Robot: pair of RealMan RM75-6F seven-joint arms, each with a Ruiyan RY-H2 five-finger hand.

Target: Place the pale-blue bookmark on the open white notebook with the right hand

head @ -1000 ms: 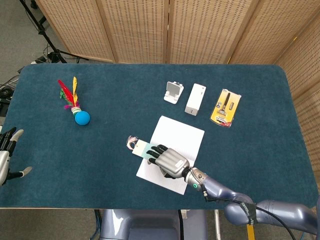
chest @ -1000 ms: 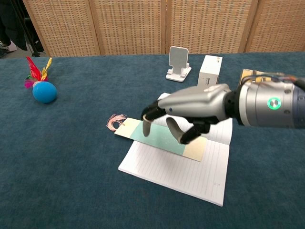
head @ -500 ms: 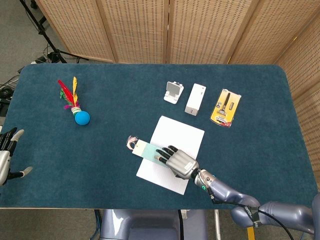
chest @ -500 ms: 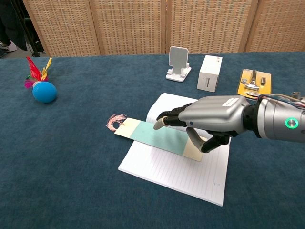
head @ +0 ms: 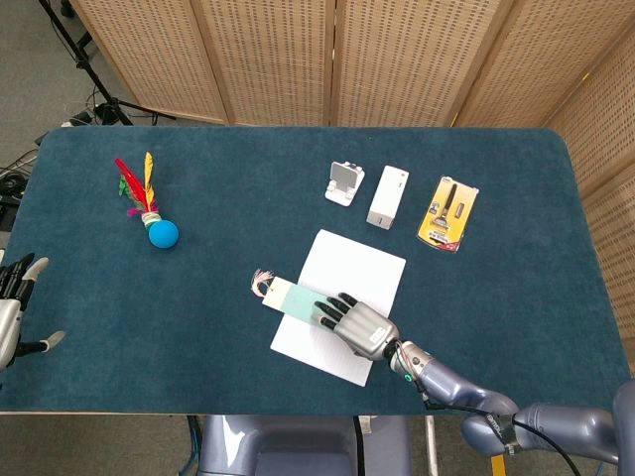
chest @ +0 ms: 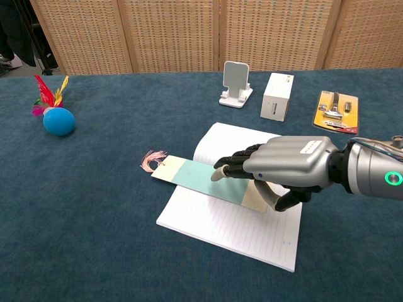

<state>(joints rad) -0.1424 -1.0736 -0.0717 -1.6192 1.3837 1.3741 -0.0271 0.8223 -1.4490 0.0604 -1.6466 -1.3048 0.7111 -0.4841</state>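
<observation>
The pale-blue bookmark (head: 291, 296) (chest: 196, 177) lies flat across the left part of the open white notebook (head: 359, 266) (chest: 230, 228). Its pink tassel end hangs over the notebook's left edge onto the table. My right hand (head: 358, 325) (chest: 284, 168) is lowered palm down over the bookmark's cream right end, fingers partly bent, holding nothing. Whether the fingertips touch the card I cannot tell. My left hand (head: 12, 309) sits at the table's near left edge in the head view, fingers spread and empty.
A blue ball with coloured feathers (head: 151, 218) (chest: 55, 116) lies far left. Behind the notebook stand a white phone stand (head: 343, 183) (chest: 235, 84), a white box (head: 388, 196) (chest: 277, 95) and a yellow blister pack (head: 448, 214) (chest: 335, 111). Wicker screens close the back.
My right hand has drawn back toward the near right, sliding off the bookmark's middle to its right end and flattening out. The bookmark stays put on the notebook.
</observation>
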